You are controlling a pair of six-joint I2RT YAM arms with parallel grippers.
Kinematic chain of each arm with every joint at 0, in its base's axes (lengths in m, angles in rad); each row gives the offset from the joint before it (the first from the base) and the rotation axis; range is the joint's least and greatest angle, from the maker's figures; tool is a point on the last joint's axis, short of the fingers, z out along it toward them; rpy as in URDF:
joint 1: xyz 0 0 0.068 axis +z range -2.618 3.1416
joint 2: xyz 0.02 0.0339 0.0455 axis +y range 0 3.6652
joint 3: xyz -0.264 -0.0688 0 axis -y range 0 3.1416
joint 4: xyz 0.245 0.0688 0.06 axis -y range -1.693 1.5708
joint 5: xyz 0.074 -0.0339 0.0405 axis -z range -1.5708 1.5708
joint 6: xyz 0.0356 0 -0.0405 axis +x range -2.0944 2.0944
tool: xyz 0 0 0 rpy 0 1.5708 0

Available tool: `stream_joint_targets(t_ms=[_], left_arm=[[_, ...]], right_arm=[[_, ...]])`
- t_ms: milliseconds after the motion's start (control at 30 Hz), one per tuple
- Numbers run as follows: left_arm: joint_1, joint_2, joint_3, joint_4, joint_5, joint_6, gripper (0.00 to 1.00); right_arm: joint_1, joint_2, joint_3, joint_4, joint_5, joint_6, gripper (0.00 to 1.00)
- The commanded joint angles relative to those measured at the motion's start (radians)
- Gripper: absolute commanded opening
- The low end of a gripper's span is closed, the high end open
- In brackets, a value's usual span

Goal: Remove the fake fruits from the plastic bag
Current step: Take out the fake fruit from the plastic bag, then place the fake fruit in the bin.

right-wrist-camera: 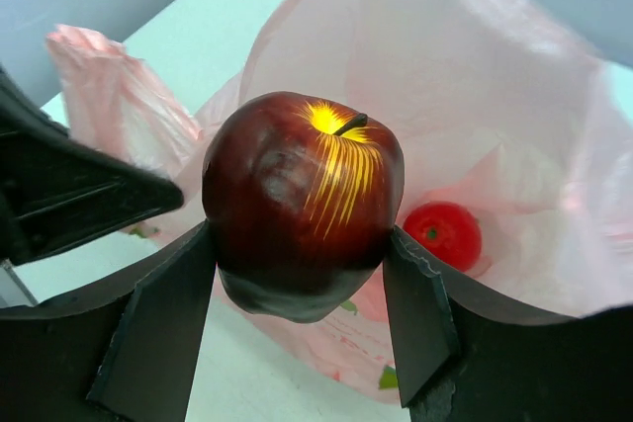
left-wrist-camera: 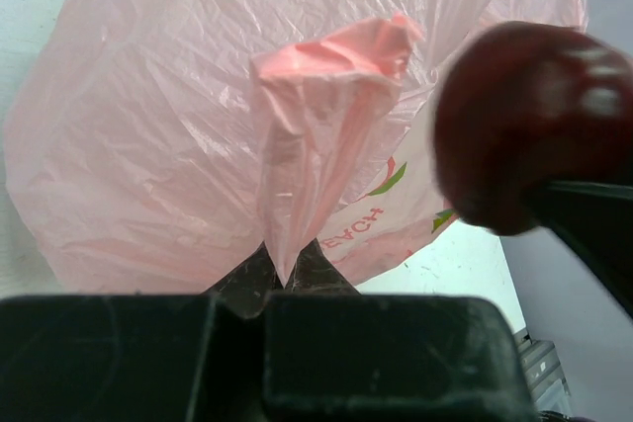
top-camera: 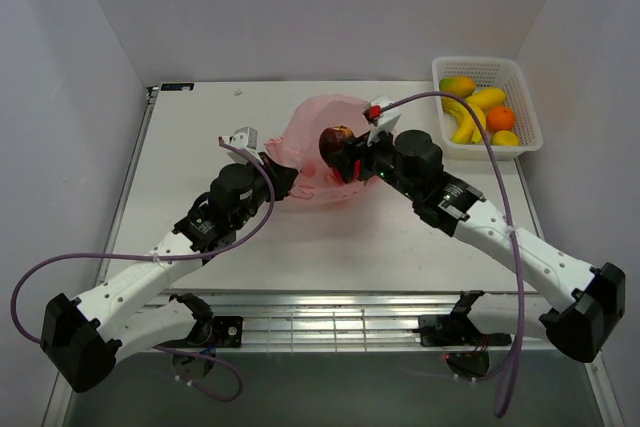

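The pink plastic bag (top-camera: 320,127) lies open at the table's middle. My left gripper (left-wrist-camera: 282,269) is shut on a twisted handle of the bag (left-wrist-camera: 316,116) and holds it up. My right gripper (right-wrist-camera: 302,294) is shut on a dark red apple (right-wrist-camera: 302,200) with a yellow patch at its stem, held above the bag's mouth; it also shows in the top view (top-camera: 335,142) and in the left wrist view (left-wrist-camera: 524,126). A small red fruit (right-wrist-camera: 442,234) lies inside the bag (right-wrist-camera: 445,76).
A white lattice basket (top-camera: 520,142) stands at the back right with mangoes (top-camera: 457,85), a banana (top-camera: 466,127), an orange (top-camera: 500,118) and a lemon (top-camera: 505,138) in it. Grey walls close the table on three sides.
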Motion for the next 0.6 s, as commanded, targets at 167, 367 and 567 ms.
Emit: stream_joint_targets(t_ms=[167, 367, 567], left_arm=[[-0.004, 0.03, 0.025, 0.018, -0.021, -0.008, 0.0], [-0.004, 0.05, 0.04, 0.001, -0.024, -0.003, 0.0], [-0.005, 0.05, 0.046, 0.019, 0.025, 0.027, 0.0]], right_arm=[[-0.104, -0.172, 0.112, -0.047, 0.165, -0.189, 0.2], [-0.561, -0.028, 0.183, -0.045, 0.069, -0.17, 0.2], [-0.863, 0.239, 0.283, -0.059, -0.078, -0.117, 0.23]])
